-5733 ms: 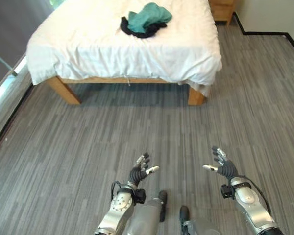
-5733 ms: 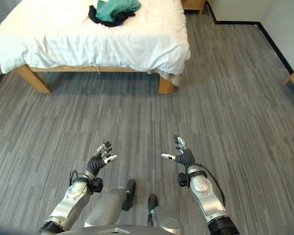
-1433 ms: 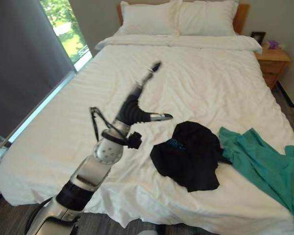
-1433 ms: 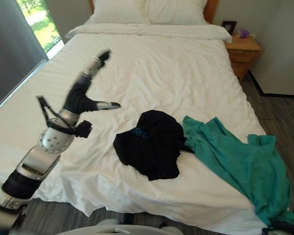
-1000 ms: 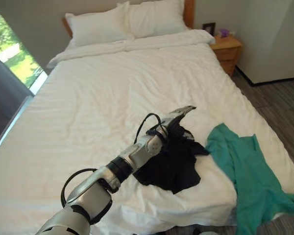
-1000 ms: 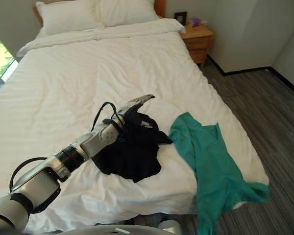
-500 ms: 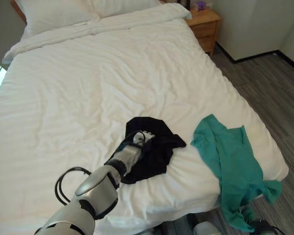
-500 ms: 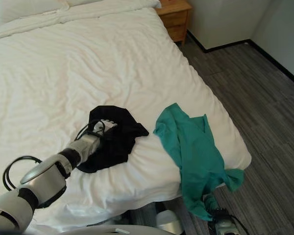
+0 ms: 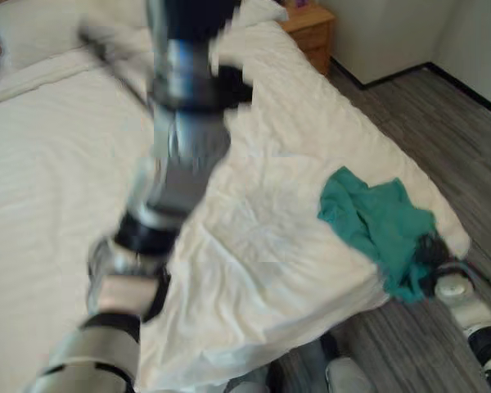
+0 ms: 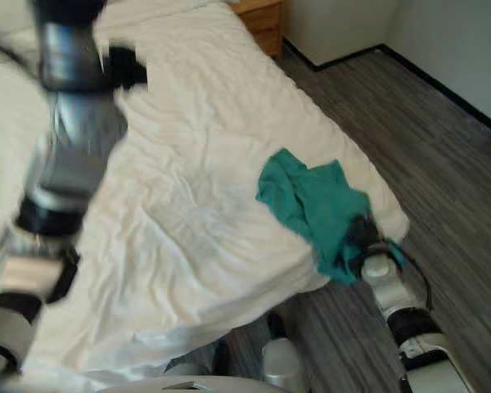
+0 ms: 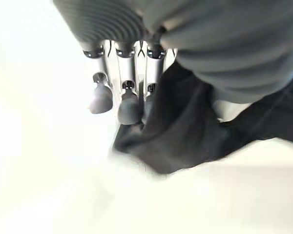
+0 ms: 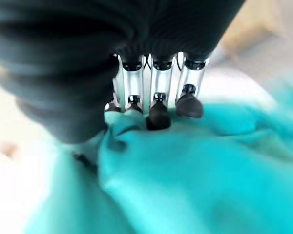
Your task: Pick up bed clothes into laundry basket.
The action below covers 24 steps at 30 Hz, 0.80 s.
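Teal garment (image 9: 375,223) lies crumpled on the white bed (image 9: 254,246) at its lower right corner, reaching the mattress edge. Bunched into a rough heap with deep folds, its long axis runs diagonally from the bed's middle out toward that corner, and its lower end droops over the edge. The right hand (image 10: 365,237) is at that drooping end; in the right wrist view its fingers (image 12: 158,113) curl down into the teal cloth, dark tips pressed into a fold, so the hand is closed on the fabric.

A second piece, the black garment (image 11: 195,131), shows in the left wrist view as soft dark cloth hanging in loose folds against the white bedding, with no clear direction to it. The left hand (image 11: 119,78) has its fingers bent over the cloth's edge, tips at the fabric, gripping it. In the head views the left arm stands raised high over the bed's near left part, its hand above the frame's upper edge.

A wooden nightstand (image 9: 311,33) stands beside the head of the bed, on the grey plank floor (image 9: 417,123).
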{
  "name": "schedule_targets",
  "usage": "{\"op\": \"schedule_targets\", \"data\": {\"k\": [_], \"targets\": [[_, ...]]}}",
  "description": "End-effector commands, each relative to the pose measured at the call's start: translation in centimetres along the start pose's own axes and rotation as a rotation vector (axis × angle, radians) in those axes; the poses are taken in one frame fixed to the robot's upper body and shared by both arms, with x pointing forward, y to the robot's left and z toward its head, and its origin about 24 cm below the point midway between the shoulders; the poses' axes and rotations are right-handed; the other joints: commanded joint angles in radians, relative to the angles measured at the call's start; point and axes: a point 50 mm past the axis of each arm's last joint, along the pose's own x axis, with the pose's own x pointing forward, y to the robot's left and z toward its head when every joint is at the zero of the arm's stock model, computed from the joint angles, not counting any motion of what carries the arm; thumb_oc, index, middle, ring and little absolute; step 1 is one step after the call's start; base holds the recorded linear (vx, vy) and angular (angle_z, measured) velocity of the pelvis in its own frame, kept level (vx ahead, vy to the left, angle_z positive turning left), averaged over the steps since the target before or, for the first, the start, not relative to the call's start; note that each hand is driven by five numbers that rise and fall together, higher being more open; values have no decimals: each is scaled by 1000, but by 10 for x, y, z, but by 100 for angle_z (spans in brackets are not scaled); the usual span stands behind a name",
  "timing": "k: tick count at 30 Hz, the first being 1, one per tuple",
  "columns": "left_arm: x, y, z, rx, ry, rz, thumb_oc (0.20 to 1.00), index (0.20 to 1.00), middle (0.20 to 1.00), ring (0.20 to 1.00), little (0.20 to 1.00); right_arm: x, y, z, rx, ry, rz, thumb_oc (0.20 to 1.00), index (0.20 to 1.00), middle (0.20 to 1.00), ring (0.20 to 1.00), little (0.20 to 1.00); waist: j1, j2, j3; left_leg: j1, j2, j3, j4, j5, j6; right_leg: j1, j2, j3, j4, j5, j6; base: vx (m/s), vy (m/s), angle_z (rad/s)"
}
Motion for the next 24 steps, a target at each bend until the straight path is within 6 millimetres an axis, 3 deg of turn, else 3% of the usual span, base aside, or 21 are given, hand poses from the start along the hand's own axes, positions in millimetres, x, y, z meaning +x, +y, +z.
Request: {"op": "schedule_targets", "data": {"k": [1, 2, 3, 4, 5, 6, 7, 8, 9, 10, 13, 14, 17, 18, 24], "targets": [[-8, -29, -35, 88, 111, -181, 200, 200, 200, 200, 200, 27, -60, 67, -123, -290, -248, 200, 200, 200, 200, 200, 39, 33, -36, 71, 24, 15, -88, -80, 10, -100, 56, -59, -59, 49, 83, -247, 37, -52], [-14, -34, -40, 86, 150, -196, 200, 200, 200, 200, 200, 29, -68, 83, -143, -347, -294, 200, 200, 200, 200, 200, 54, 39, -26, 70, 35, 35, -88, -78, 16, -99, 47, -121, -28, 1, 63, -193, 18, -71], [-13, -34, -40, 87, 149, -194, 200, 200, 200, 200, 200, 29, -68, 84, -143, -348, -295, 200, 200, 200, 200, 200, 54, 37, -24, 69, 33, 35, -88, -75, 15, -102, 45, -120, -23, 0, 63, -239, 15, -76], [-25, -39, -53, 101, 233, -217, 200, 200, 200, 200, 200, 36, -74, 118, -182, -447, -351, 200, 200, 200, 200, 200, 82, 50, -14, 68, 56, 77, -88, -73, 29, -83, 20, -233, 64, -70, 17, -256, 3, -96], [-31, -40, -59, 104, 272, -232, 200, 200, 200, 200, 200, 41, -72, 145, -217, -517, -373, 200, 200, 200, 200, 200, 108, 56, -24, 61, 72, 113, -88, -69, 38, -48, -2, -287, 128, -119, -6, -240, 4, -115], [-31, -39, -59, 106, 273, -229, 200, 200, 200, 200, 200, 42, -71, 147, -219, -520, -372, 200, 200, 200, 200, 200, 107, 57, -22, 63, 72, 116, -88, -71, 38, -50, -1, -284, 134, -124, -7, -197, -18, -146], [-35, -41, -62, 94, 298, -241, 200, 200, 200, 200, 200, 46, -73, 181, -245, -601, -399, 200, 200, 200, 200, 200, 139, 64, -44, 46, 83, 160, -88, -56, 42, -3, -21, -311, 186, -164, -19, -90, -68, -104], [-38, -35, -67, 126, 271, -304, 200, 200, 200, 200, 200, 29, -174, 227, -235, -710, -634, 200, 200, 200, 200, 200, 153, 41, -83, 39, 91, 179, -88, -55, 37, 27, -37, -337, 211, -180, -15, -191, -93, -91], [-36, -17, -74, 122, 312, -207, 200, 200, 200, 200, 200, 22, -163, 200, -134, -713, -585, 200, 200, 200, 200, 200, 137, 68, -74, 19, 97, 226, -88, -31, 36, 41, -56, -350, 224, -170, -15, -90, -114, -76], [-46, -9, -83, 171, 356, -209, 200, 200, 200, 200, 200, 10, -150, 176, -125, -700, -526, 200, 200, 200, 200, 200, 141, 62, -88, 17, 103, 264, -88, -43, 35, 72, -74, -368, 224, -182, -9, -119, -133, -62], [-43, 6, -94, 269, 359, -222, 200, 200, 200, 200, 200, -22, -163, 173, -134, -829, -505, 200, 200, 200, 200, 200, 148, 57, -117, -6, 130, 368, -88, -34, 20, 150, -155, -478, 202, -146, 14, -125, -181, -81], [-46, 5, -95, 282, 354, -248, 200, 200, 200, 200, 200, -24, -168, 169, -134, -820, -523, 200, 200, 200, 200, 200, 161, 53, -124, -20, 137, 397, -88, -19, 13, 176, -176, -505, 172, -111, 28, -92, -225, -124], [-50, 12, -94, 294, 345, -274, 200, 200, 200, 200, 200, -31, -178, 170, -127, -840, -551, 200, 200, 200, 200, 200, 181, 40, -144, -20, 157, 443, -88, -13, -7, 219, -147, -532, 40, -122, 39, -28, -268, -128], [-50, 10, -94, 291, 345, -277, 200, 200, 200, 200, 200, -32, -181, 173, -104, -857, -560, 200, 200, 200, 200, 200, 181, 40, -151, -25, 180, 467, -88, 4, -26, 235, -112, -524, -33, -137, 39, 2, -260, -110], [-44, -2, -92, 268, 340, -298, 200, 200, 200, 200, 200, -33, -191, 185, -95, -895, -571, 200, 200, 200, 200, 200, 165, 69, -150, -39, 238, 489, -88, 63, -74, 240, -55, -512, -88, -174, 17, -30, -216, -50]]}}
